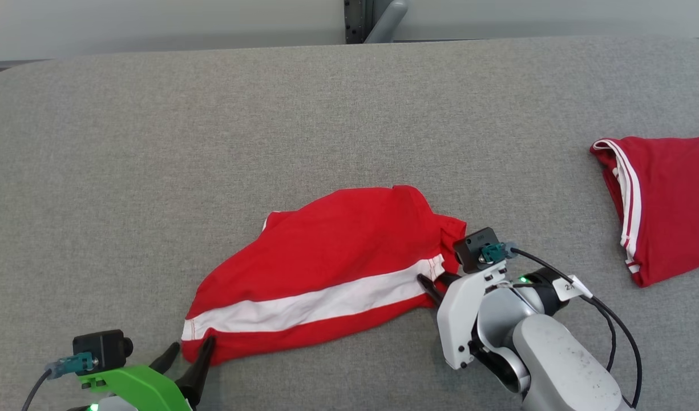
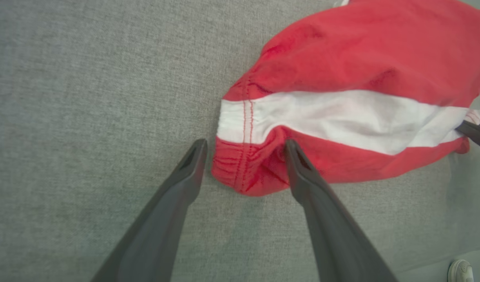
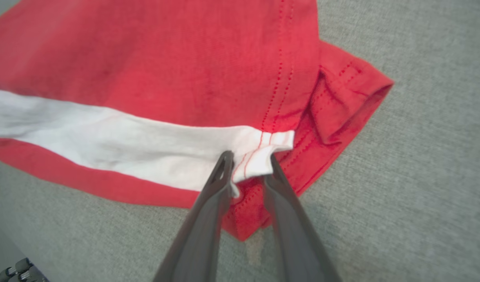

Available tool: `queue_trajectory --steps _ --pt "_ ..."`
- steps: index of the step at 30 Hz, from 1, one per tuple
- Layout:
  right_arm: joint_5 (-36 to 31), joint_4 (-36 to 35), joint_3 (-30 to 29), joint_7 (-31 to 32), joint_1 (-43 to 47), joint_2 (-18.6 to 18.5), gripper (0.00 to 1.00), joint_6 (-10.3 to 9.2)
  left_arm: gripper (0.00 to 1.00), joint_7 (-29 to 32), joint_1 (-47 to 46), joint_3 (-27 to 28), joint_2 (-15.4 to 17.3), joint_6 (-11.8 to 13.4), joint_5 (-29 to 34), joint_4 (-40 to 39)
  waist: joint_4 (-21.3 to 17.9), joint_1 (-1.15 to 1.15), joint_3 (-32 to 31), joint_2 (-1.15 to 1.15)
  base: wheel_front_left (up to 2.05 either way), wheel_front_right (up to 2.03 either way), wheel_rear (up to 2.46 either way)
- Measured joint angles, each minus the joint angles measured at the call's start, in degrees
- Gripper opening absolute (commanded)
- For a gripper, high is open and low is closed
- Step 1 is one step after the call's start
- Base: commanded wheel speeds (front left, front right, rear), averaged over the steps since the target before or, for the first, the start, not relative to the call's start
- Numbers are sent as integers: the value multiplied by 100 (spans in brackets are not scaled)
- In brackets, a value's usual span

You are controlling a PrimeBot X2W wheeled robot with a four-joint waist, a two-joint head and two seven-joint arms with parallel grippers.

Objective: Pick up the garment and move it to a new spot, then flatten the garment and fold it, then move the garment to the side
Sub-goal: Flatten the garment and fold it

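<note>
A red garment (image 1: 338, 257) with a white stripe lies in the lower middle of the grey table (image 1: 212, 125). At the lower left, the green left gripper (image 1: 192, 343) has its two dark fingers spread apart by the garment's left end. At the lower right, the right gripper (image 1: 435, 282) touches the garment's right end at the stripe. Another red cloth (image 1: 669, 200) lies at the right edge.

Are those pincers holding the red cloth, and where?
Right pincer: white-stripe hem end of the garment between its fingers, grip unsure; left pincer open astride the other corner, holding nothing.
</note>
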Motion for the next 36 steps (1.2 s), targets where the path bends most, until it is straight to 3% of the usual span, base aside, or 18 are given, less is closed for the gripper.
queue_trajectory --steps 5,7,9,10,11,20,36 --pt "12 11 52 0 -20 -22 30 0 100 -25 -149 -14 46 -18 -165 291 -13 0 4 0 0 0 0" --pt "18 14 69 0 -20 -38 24 0 100 -33 -188 -41 62 -24 -209 342 -19 0 -1 0 0 0 0" --pt "19 16 79 -1 -20 -58 11 0 45 -58 -222 -86 68 -30 -311 352 -24 0 -10 0 0 0 0" --pt "24 16 90 -4 -20 -64 1 0 24 -59 -235 -123 75 -33 -347 349 -27 0 -17 0 0 0 0" --pt "44 16 104 -29 -20 -71 0 0 0 -67 -236 -157 88 -43 -372 348 -30 0 -26 0 0 0 0" --pt "168 -314 82 -179 40 -158 0 0 0 -192 -106 -508 379 -55 -700 -255 -66 0 -189 0 0 0 0" --pt "383 -2776 -984 220 1254 -378 0 0 0 -272 578 -241 613 29 -1299 -2726 -377 0 -323 0 0 0 0"
